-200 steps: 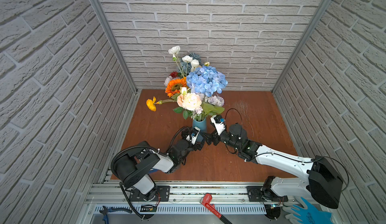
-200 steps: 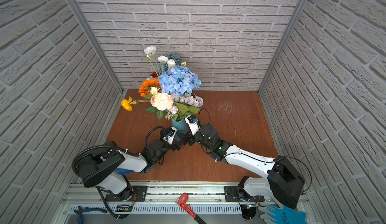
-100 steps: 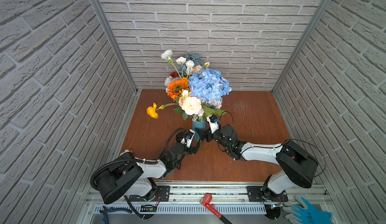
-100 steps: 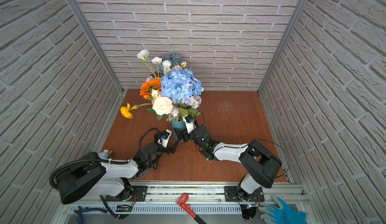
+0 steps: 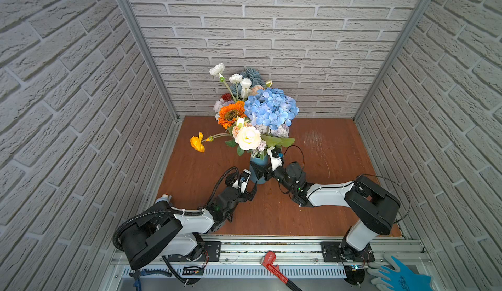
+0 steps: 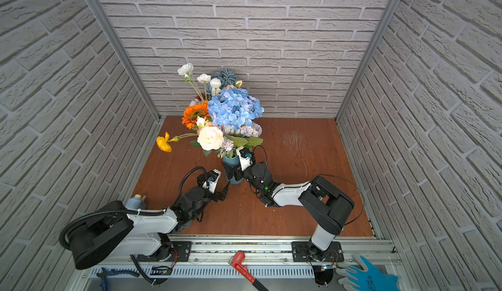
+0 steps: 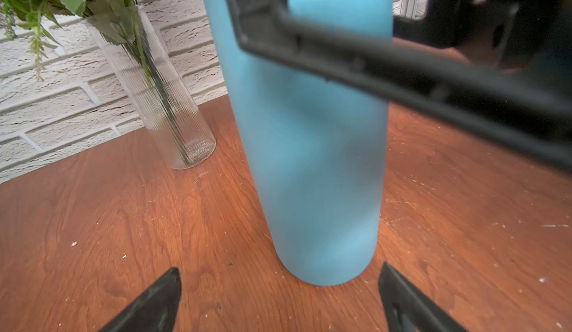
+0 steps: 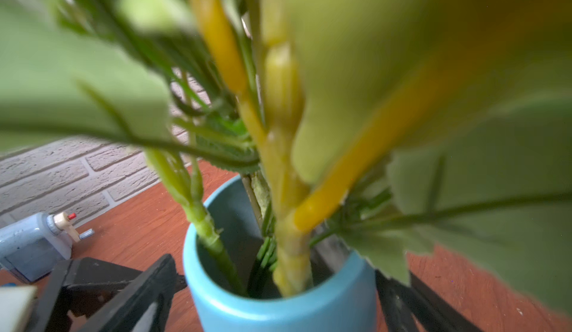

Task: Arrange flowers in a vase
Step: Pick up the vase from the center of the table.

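Note:
A light blue vase (image 5: 257,173) stands upright on the wooden table (image 5: 326,154), seen in both top views. The flowers (image 5: 271,108) fill it: blue hydrangea, orange sunflower, cream rose, a yellow bloom (image 5: 197,143) leaning out to the left. Their green and yellow stems (image 8: 291,253) go down into the vase's mouth (image 8: 216,305). My right gripper (image 5: 263,171) is open, one finger (image 8: 145,290) close on each side of the vase's upper part. My left gripper (image 5: 250,188) is open and empty just short of the vase's foot (image 7: 322,253).
A clear ribbed glass vase (image 7: 173,113) with green stems stands behind the blue one, near the back wall. A small blue device (image 5: 163,198) sits at the table's front left. Brick walls close three sides. A red wrench (image 5: 271,262) and a blue glove (image 5: 402,276) lie beyond the front rail.
The left gripper has backed away from the vase toward the front. The right arm's elbow has folded inward and its jaws stand wider. The bouquet has swayed slightly.

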Robot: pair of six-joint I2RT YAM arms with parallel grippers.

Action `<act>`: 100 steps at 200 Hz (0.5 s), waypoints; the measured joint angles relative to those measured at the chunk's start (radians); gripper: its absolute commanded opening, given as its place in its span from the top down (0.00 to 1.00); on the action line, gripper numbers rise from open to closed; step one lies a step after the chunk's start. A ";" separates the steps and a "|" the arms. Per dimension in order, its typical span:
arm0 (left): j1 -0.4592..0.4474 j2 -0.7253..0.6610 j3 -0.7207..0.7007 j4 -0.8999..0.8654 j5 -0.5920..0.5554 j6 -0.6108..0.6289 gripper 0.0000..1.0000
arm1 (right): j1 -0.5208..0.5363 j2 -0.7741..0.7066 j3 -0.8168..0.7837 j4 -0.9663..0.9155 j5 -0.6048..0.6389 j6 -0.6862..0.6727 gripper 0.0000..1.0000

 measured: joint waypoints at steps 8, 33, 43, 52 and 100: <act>0.000 0.000 0.000 0.000 0.000 0.000 0.02 | 0.000 0.011 0.008 0.001 0.000 -0.003 0.00; 0.001 0.000 0.000 -0.001 0.000 0.000 0.02 | 0.000 0.043 0.042 0.015 0.011 -0.016 0.01; 0.002 0.000 0.000 -0.003 0.000 0.000 0.02 | 0.000 0.060 0.054 0.029 0.019 -0.020 0.01; 0.004 0.000 0.000 -0.005 0.000 0.000 0.02 | 0.000 0.075 0.061 0.046 0.023 -0.023 0.01; 0.016 -0.021 -0.003 -0.012 -0.006 0.000 0.02 | -0.003 0.138 0.089 0.090 0.057 -0.058 0.54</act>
